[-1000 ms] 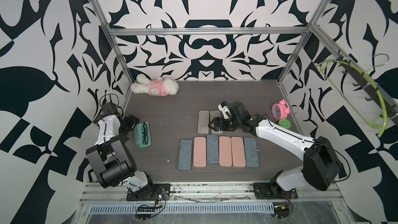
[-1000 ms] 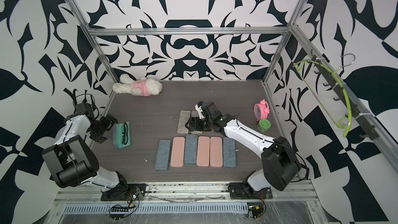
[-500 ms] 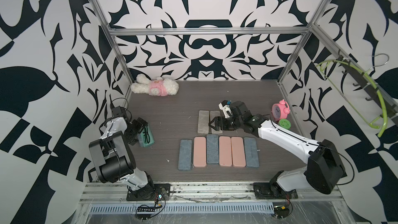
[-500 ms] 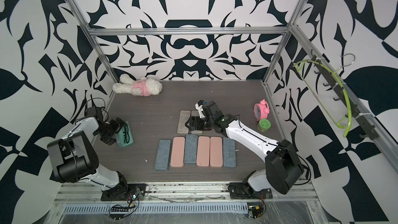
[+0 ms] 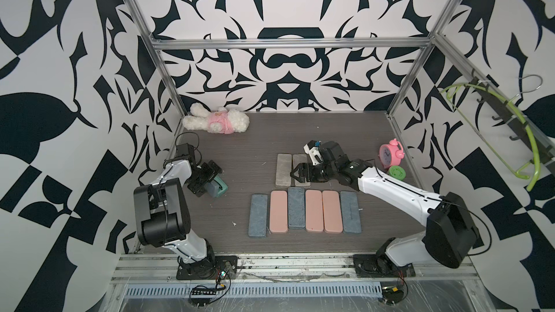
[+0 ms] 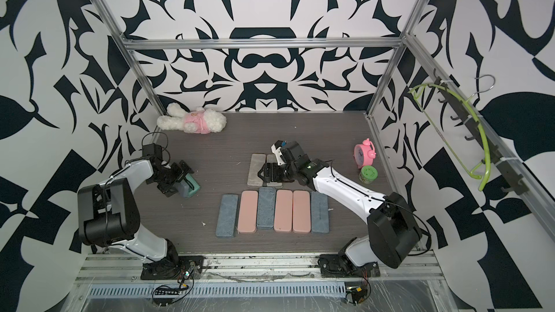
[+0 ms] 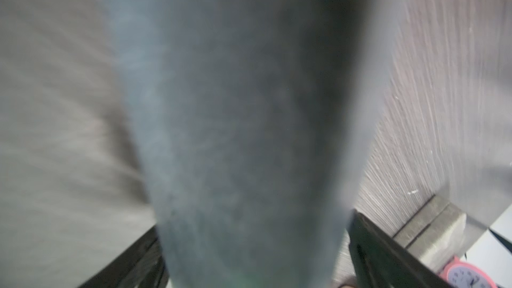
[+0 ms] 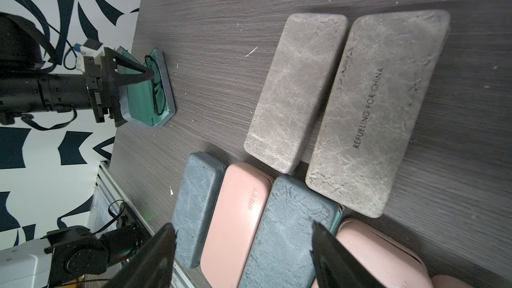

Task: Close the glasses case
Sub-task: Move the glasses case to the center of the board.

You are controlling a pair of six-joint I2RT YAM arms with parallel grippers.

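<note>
The glasses case (image 5: 220,189) is blue-grey outside and teal inside, and it sits at the table's left side in both top views (image 6: 192,189). In the right wrist view, black glasses (image 8: 155,87) lie in its teal tray (image 8: 140,101). The lid is raised, not flat. My left gripper (image 5: 210,182) is open and straddles the lid. The blurred blue-grey lid (image 7: 243,123) fills the left wrist view between the fingers (image 7: 371,247). My right gripper (image 5: 297,173) is open and empty. It hovers over closed cases mid-table (image 8: 243,227).
A row of closed blue-grey and pink cases (image 5: 304,211) lies mid-table, with two grey cases (image 5: 284,169) behind it. A plush toy (image 5: 216,121) lies at the back left. A pink alarm clock (image 5: 390,156) and a green round tin (image 5: 396,172) stand at the right edge.
My left gripper has swung in from the left wall onto the case. The lid, which already stood raised, still does, and the case has shifted to the right. The right arm has barely moved.
</note>
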